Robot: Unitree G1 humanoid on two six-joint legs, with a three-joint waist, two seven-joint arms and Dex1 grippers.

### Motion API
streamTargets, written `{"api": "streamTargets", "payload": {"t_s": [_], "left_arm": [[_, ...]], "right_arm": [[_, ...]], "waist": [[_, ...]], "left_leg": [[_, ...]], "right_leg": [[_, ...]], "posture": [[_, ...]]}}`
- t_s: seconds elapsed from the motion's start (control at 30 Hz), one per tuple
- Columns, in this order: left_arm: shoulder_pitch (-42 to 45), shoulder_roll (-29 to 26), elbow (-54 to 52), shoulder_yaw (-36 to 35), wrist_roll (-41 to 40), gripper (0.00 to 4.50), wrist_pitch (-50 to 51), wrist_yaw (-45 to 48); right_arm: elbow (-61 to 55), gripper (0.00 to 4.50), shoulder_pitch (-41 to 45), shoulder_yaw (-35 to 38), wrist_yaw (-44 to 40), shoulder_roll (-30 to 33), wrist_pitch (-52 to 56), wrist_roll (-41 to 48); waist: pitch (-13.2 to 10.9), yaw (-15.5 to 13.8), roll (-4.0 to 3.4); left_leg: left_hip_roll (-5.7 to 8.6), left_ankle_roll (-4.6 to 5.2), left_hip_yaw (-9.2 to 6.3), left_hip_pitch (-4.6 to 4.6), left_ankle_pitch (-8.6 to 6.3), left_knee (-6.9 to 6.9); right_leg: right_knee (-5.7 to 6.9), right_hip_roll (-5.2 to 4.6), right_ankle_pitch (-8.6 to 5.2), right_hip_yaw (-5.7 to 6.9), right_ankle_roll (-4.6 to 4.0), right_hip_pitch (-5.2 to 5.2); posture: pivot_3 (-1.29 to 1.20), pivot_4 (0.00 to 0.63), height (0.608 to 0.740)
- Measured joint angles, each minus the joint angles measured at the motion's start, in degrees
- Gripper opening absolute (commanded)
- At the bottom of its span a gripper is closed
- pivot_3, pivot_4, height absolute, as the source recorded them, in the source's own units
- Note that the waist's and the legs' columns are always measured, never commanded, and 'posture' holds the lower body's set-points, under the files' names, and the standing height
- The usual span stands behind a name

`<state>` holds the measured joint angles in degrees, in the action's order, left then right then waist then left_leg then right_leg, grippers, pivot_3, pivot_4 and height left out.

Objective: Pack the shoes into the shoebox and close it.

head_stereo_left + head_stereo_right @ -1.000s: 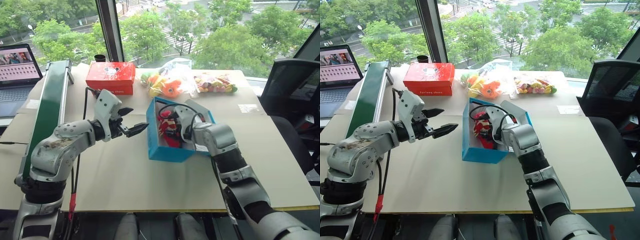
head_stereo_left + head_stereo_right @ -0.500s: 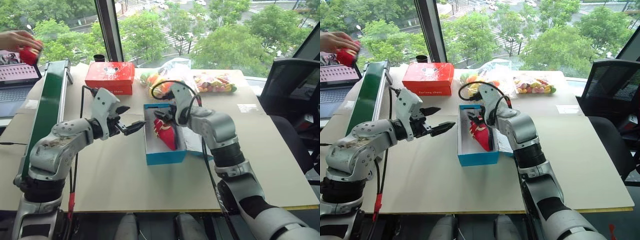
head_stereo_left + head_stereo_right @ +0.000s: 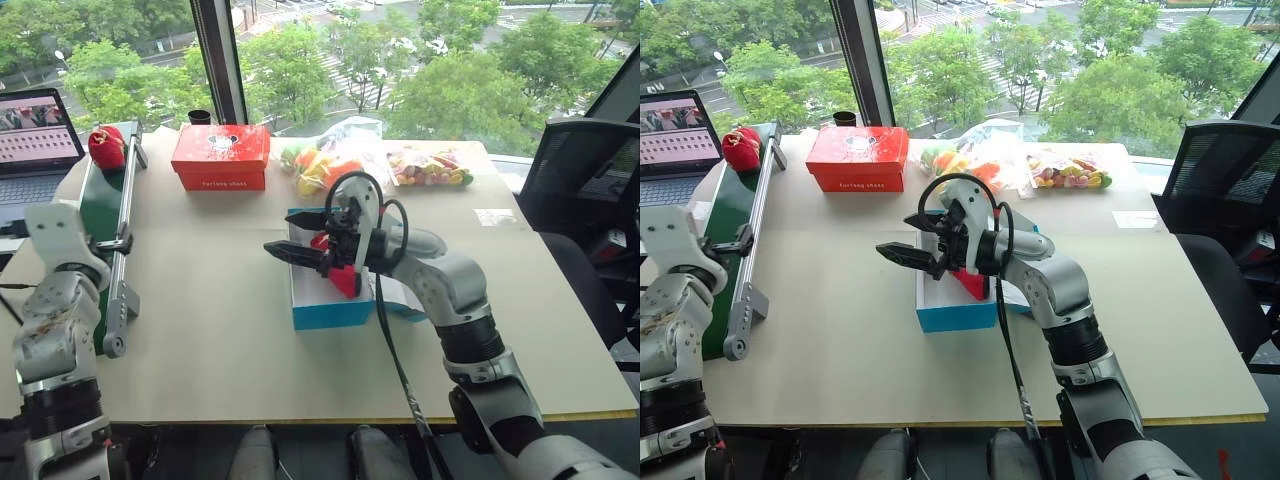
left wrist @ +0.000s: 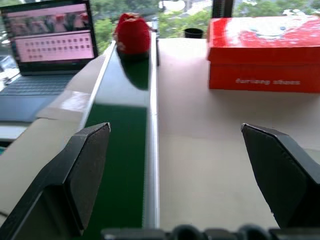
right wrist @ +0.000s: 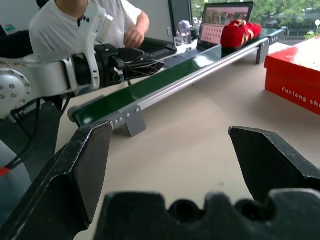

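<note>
One shoe point(image 3: 338, 272) is lying inside the shoebox point(image 3: 330, 308); I judge it is resting there as the first half of the pair, which is why the lid is hanging open off the box's right side. The second shoe point(image 3: 106, 147) is sitting on the far end of the green conveyor point(image 3: 100, 215), well to the left of the shoebox, so I take it as arriving for pickup rather than being stored there.

The right tool point(image 3: 303, 236) is hovering level over the shoebox's left edge, pointing left across the table point(image 3: 220, 330), with its fingers spread wide and grasping nothing. The left tool point(image 4: 185, 165) is also standing released and empty; in its wrist view it is looking along the conveyor toward the second shoe, which I read as lining up for the fetch.

Other things beyond the shoebox: a red box point(image 3: 221, 155) with a white logo is lying on the table between the shoebox and the conveyor's far end, and clear bags of toys point(image 3: 345, 160) are lying just behind the shoebox. A laptop point(image 3: 36, 135) is standing past the conveyor, and a person point(image 5: 90, 22) is sitting beyond it.

I am seeing nothing blocking the belt between the left tool and the shoe; the conveyor's raised side rail is the one thing to clear.
</note>
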<state>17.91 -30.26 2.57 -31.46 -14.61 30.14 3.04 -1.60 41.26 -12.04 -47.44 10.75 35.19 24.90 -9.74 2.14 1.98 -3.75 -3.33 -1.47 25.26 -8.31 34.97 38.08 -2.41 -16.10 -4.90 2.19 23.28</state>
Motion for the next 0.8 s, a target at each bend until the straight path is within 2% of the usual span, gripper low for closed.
{"api": "streamTargets", "payload": {"t_s": [0.2,0.3,0.6,0.8], "left_arm": [[0.2,0.0,9.0,-0.4,0.2,4.50,-6.9,0.4],[2.2,-1.2,17.7,0.1,1.0,4.50,-12.4,2.1],[10.2,-5.7,35.4,2.3,1.8,4.50,-24.1,7.4],[14.3,-6.4,43.6,4.4,2.9,4.50,-28.7,9.5]], "right_arm": [[0.9,4.42,-1.5,-1.4,-0.3,1.4,-3.2,-3.1],[1.1,4.42,-1.9,-1.1,0.4,1.5,-3.7,-3.8],[3.0,4.42,-3.5,0.1,7.8,1.9,-4.9,-8.3],[4.1,4.42,-3.7,1.6,11.1,2.3,-4.9,-10.3]], "waist": [[0.0,0.0,0.03],[0.0,0.0,0.04],[0.0,0.0,0.05],[0.0,0.0,0.05]], "left_leg": [[-0.01,-0.03,0.00,-0.05,0.02,0.05],[-0.02,-0.03,-0.01,-0.06,0.02,0.02],[-0.02,-0.03,0.00,-0.05,0.02,-0.01],[-0.01,-0.03,-0.01,-0.04,0.02,-0.02]], "right_leg": [[0.02,0.00,0.02,0.02,-0.02,-0.05],[0.02,0.01,0.02,0.05,-0.02,-0.03],[0.01,0.00,0.02,0.07,-0.02,-0.03],[0.00,0.00,0.02,0.08,-0.02,-0.03]], "posture": [[0.00,0.150,0.739],[0.00,0.150,0.739],[0.00,0.150,0.739],[0.00,0.150,0.739]]}}
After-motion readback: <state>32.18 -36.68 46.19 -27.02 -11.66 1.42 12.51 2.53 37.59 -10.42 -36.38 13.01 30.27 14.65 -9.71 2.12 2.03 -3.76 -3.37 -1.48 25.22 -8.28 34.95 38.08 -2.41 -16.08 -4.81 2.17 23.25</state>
